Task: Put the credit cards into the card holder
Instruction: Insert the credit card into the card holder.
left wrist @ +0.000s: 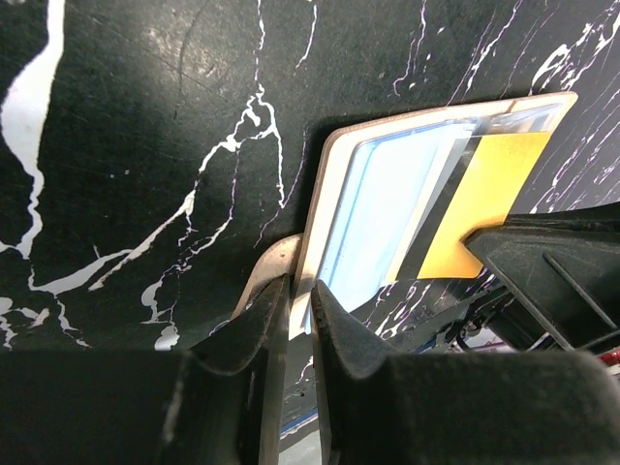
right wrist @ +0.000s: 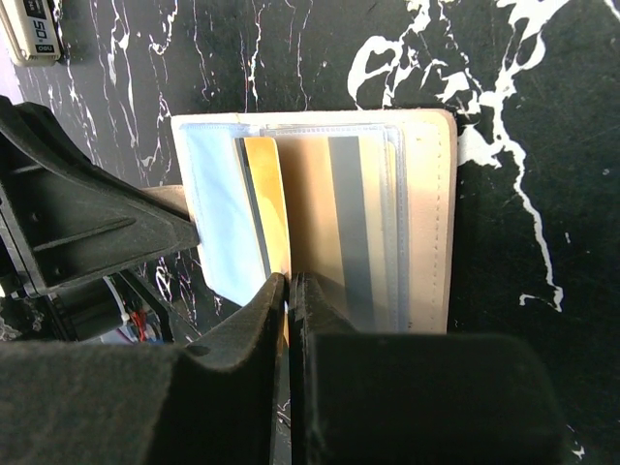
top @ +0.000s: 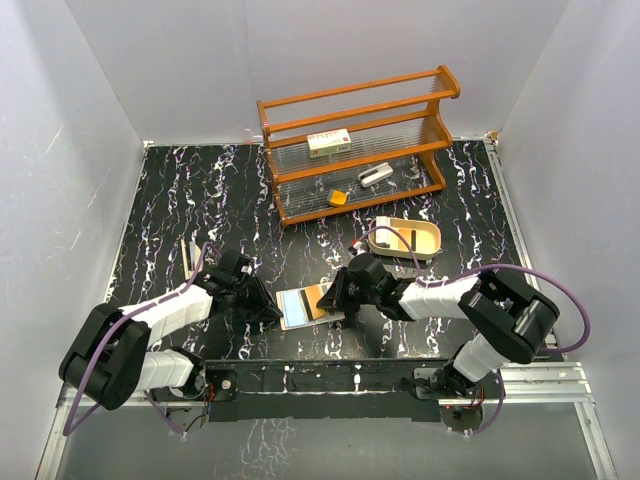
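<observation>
Between both arms on the black marbled table [top: 180,200], pinned the open tan leather card holder [top: 300,308] by its soft rim in the left gripper [left wrist: 298,286], jaws narrowed onto it. Nipped the orange-yellow credit card [right wrist: 263,194], seemingly thin, stiff and slick, by one edge in the right gripper [right wrist: 289,279], clamped shut, partway into a clear pocket.

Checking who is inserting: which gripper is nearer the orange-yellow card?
Right. The right gripper pinches the orange-yellow card at its edge; the left gripper clamps the card holder at the opposite side.
</observation>
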Robot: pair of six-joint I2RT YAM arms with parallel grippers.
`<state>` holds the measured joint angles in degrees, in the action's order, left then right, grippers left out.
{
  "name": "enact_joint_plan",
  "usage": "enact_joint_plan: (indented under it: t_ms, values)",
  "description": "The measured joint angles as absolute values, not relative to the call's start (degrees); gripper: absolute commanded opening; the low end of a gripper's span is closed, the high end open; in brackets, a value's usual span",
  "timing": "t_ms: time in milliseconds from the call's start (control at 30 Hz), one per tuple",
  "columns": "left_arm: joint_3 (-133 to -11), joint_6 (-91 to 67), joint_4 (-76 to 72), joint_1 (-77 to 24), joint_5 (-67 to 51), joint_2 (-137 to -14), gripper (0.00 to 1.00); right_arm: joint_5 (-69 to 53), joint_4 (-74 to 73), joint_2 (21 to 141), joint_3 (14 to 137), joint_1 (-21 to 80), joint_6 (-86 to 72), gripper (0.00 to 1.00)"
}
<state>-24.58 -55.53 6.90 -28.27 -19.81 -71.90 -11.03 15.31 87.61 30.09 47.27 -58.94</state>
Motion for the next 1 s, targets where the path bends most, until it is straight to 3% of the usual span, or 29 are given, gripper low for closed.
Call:
enact_joint_plan:
  t_ms: [167, 400, 767, 1000]
  values:
    - [-24.3, -55.7, 6.2, -28.3, -20.3, -71.8, 0.14, -10.3, 15.4, 87.6, 30.1, 47.8, -59.6, 0.09]
    - [-23.8, -56.1, 5.3, -28.3, -21.0, -71.8, 0.15, -8.4, 13.0, 88.2, 32.2, 50.1, -60.4, 0.32]
    - [-24.3, -54.8, 4.3, -28.3, -22.2, -73.3, 0.17, -2.4, -3.4, 87.6, 40.9, 50.9, -54.7, 0.49]
    - [-24.8, -54.1, 4.2, -28.4, -22.2, -73.8, 0.18, -2.4, -4.6, 88.3, 42.5, 50.9, -51.7, 0.51]
